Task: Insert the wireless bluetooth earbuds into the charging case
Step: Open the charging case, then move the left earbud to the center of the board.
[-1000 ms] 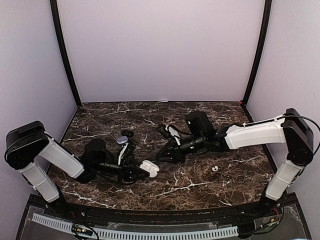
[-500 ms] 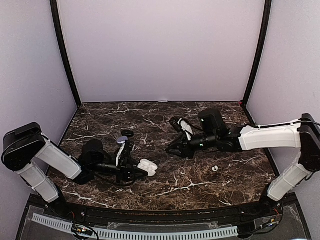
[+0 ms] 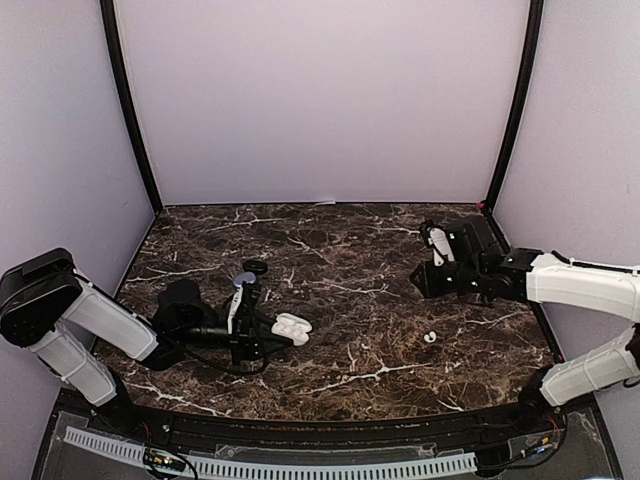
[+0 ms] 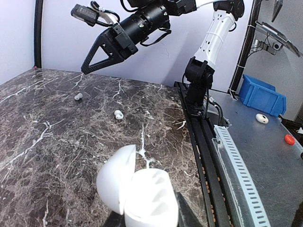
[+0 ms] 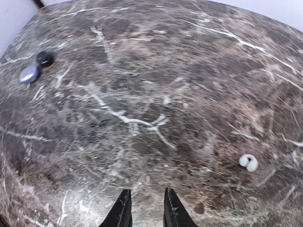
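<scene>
Two white earbuds lie loose on the desk (image 3: 330, 235), near the right side and well apart from everything else. From the right wrist one shows as a small curled bean, off to the right of the fingers. The charging case (image 3: 292, 327) is left of centre, white, with its lid swung open. The left gripper (image 4: 142, 220) has its fingers closed on the lower shell and holds the case well above the marble. Only the top view shows the inside of the case, and no bud can be made out in it.

The change is all in the other arm. A second ago the right gripper (image 5: 146, 210) was reaching in with its tips just beside the open case. It has since drawn back across the desk to the far right, and now hangs beyond one of the loose earbuds. Its fingers stand a narrow gap apart with nothing between them. The case has barely moved in the left fingers.

Most likely the visit to the case is over and the right arm is going for a bud on the desk. That bud is small and glossy, so the fingers must come down squarely on either side of it.

A bluish oval piece (image 3: 245, 281) and a black ring (image 3: 256, 267) sit untouched beyond the case.
</scene>
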Motion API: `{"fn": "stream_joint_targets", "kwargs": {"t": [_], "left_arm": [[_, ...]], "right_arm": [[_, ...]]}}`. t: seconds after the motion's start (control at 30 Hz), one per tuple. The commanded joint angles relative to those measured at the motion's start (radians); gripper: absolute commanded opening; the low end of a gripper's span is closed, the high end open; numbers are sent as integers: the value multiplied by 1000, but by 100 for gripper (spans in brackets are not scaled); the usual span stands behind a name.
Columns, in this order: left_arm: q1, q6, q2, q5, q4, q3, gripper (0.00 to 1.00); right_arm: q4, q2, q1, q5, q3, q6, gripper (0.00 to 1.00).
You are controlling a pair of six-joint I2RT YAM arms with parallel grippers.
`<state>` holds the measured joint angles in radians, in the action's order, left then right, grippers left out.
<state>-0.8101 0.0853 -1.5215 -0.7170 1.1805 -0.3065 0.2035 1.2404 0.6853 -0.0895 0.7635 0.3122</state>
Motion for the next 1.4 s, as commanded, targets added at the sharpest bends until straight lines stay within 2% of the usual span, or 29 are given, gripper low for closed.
{"fn": "stream_joint_targets", "kwargs": {"t": [0.0, 0.27, 0.37, 0.43, 0.6, 0.8, 0.97, 1.37], "left_arm": [[-3, -33, 11, -19, 28, -22, 19], [-3, -34, -24, -38, 102, -13, 19], [-3, -41, -35, -49, 118, -11, 19], [-2, -42, -36, -50, 124, -9, 19], [-1, -44, -34, -39, 157, 14, 19], [-2, -47, -31, -33, 167, 27, 19], [-1, -41, -32, -56, 192, 35, 19], [0, -41, -28, -64, 193, 38, 19]], "right_arm": [[95, -3, -102, -141, 11, 112, 23], [83, 123, -341, -51, 49, 171, 19], [72, 198, -387, -48, 78, 165, 17], [55, 245, -395, -66, 94, 146, 17], [-3, 316, -400, 20, 118, 107, 19], [1, 406, -400, 11, 150, 93, 17], [8, 435, -400, 44, 164, 85, 15], [11, 431, -400, -26, 140, 90, 12]]}}
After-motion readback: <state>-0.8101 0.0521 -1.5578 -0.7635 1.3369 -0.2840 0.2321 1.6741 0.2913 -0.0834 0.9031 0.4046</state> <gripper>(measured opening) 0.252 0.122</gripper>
